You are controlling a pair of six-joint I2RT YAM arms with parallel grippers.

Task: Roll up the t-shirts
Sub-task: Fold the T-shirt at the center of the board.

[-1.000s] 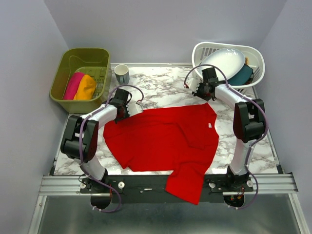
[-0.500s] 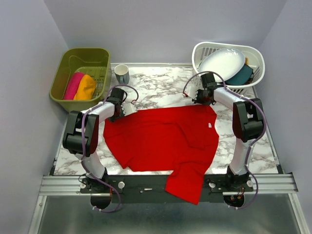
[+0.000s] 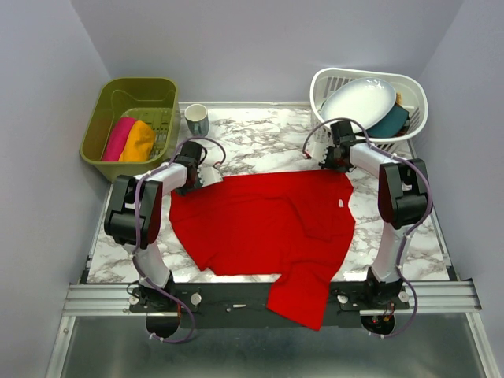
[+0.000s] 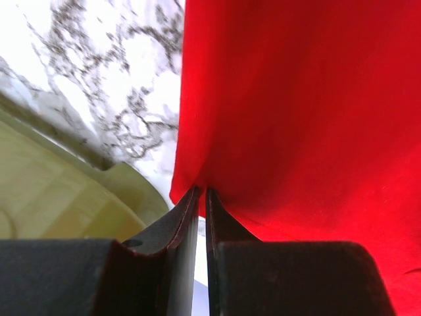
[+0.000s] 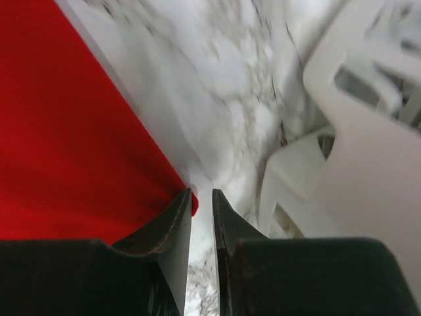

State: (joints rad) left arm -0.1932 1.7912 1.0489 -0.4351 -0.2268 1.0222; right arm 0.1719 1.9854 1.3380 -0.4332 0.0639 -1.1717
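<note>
The large red t-shirt (image 3: 268, 220) lies spread on the marble table, with one part hanging over the near edge and its white label (image 3: 339, 203) at the right. My left gripper (image 3: 203, 177) is shut on the shirt's far left corner; the left wrist view shows the cloth (image 4: 296, 99) pinched at the gripper (image 4: 200, 191). My right gripper (image 3: 335, 164) is at the far right corner. In the right wrist view the gripper (image 5: 202, 192) stands almost closed, with the very tip of the red cloth (image 5: 66, 131) at it. The magenta t-shirt (image 3: 118, 135) and the orange t-shirt (image 3: 139, 142) lie rolled in the green bin.
The green bin (image 3: 130, 85) stands at the far left, close to my left gripper (image 4: 52, 197). A mug (image 3: 196, 120) stands beside it. A white basket (image 3: 409, 87) (image 5: 368, 164) with a white plate (image 3: 358, 98) and a teal item (image 3: 390, 122) stands at the far right, close to my right gripper.
My left gripper moved down and slightly left with its corner, and my right gripper moved right and nearer. The shirt's far edge now lies straighter and flatter.
</note>
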